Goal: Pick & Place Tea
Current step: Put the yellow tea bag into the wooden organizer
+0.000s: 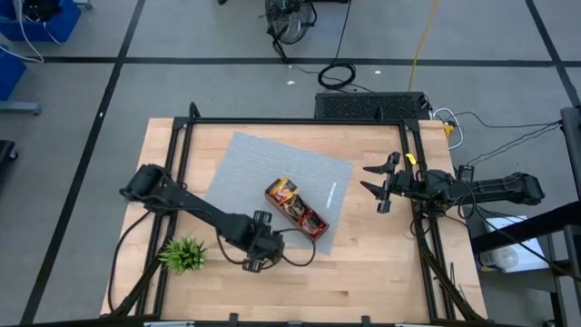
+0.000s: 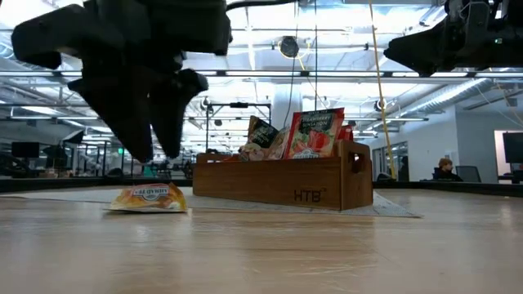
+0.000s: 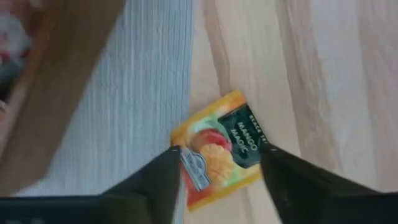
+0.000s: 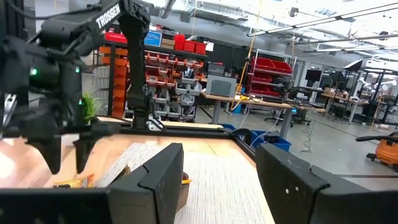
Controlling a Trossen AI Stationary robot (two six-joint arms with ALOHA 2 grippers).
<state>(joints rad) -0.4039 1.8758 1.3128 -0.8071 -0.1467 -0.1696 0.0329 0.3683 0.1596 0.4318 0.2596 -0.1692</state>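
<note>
1. While the left gripper [image 3: 217,177] hangs with fingers parted above it, an orange-yellow square tea sachet [image 3: 219,149] printed "MANGO MAGIC" lies flat where the grey mat [image 3: 137,93] meets the wooden table [image 3: 323,74].
2. Just beside it, the brown wooden tray [image 2: 282,181] stamped "HTB" holds upright sachets.
3. At the table's right edge, the right gripper [image 1: 381,186] waits open and empty.

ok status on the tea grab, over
Left gripper jaws open over mango sachet, flat on table at mat edge, not held. Right gripper open, waiting aside. Nothing in the way.
</note>
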